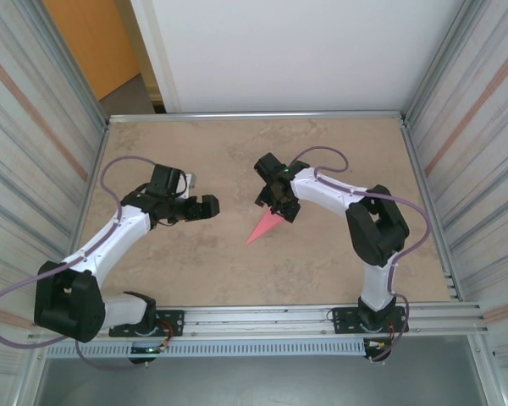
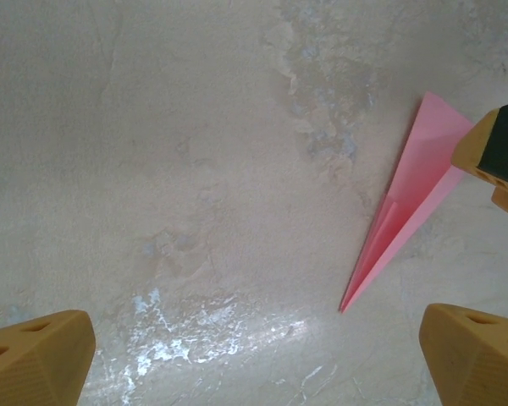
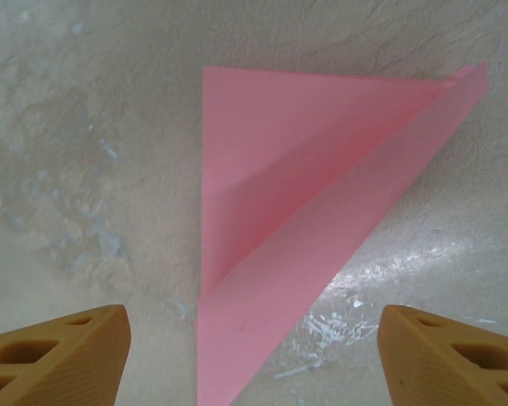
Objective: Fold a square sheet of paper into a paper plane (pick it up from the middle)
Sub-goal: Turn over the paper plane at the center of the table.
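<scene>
Paper plane (image 1: 265, 227) is lying flat on worktop (image 1: 322, 262). Left claw (image 2: 262, 338) and right claw (image 3: 250, 326) are gaping wide, gripping nothing.

- Top external: high above near edge, looking down on whole beige mottled tabletop (image 1: 195, 254).
- Wrist cameras: close, facing down; all three views share narrow pink folded-paper dart (image 2: 402, 203).

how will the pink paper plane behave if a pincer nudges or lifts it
Probably very light: the paper plane is thin folded paper lying flat on the table, so a nudge would likely slide or spin it. The layered folds along its crease may stiffen it lengthwise, yet the narrow tip would likely bend if pinched.
</scene>
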Controlling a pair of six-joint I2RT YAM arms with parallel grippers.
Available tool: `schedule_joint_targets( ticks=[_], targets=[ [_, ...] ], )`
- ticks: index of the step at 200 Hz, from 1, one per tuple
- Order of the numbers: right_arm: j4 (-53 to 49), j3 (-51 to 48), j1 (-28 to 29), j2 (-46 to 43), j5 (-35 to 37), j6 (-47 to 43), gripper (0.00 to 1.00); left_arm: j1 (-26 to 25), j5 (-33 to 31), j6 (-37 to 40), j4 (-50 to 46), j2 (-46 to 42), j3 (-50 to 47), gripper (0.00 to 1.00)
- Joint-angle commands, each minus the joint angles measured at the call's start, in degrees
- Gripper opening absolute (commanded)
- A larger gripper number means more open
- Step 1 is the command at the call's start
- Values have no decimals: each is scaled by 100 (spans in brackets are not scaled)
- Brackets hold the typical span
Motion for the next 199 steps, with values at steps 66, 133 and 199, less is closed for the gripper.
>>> schedule_joint_targets(
  ticks=[66, 133, 199],
  targets=[
    [-1324, 595, 262, 447, 630, 1249, 74, 77, -246, 106, -31, -286, -169, 99],
    [-1225, 345, 289, 200, 441, 1557, 60, 83, -204, 70, 23, -275, -197, 99],
    [-1033, 176, 290, 205, 283, 1707, 40, 78, -166, 48, 50, -229, -207, 99]
  ],
)
